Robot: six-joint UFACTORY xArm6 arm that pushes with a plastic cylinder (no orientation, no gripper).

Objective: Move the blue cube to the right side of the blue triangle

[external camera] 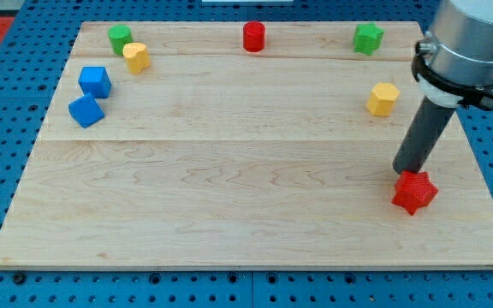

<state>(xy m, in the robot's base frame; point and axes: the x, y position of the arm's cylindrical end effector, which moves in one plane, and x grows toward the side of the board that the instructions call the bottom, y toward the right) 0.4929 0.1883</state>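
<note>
The blue cube (95,81) sits near the board's left edge, toward the view's top. A second blue block (86,111), likely the blue triangle though its shape is hard to make out, lies just below it and slightly left, almost touching. My tip (406,172) is far off at the view's right, at the upper left edge of a red star block (415,192). The tip looks to be in contact with the star or nearly so. The rod rises up and to the right from there.
A green block (120,38) and a yellow block (136,56) sit above the blue cube. A red cylinder (253,37) is at top centre, a green star (368,38) at top right, and a yellow hexagon (383,98) below it. The wooden board (229,197) lies on blue pegboard.
</note>
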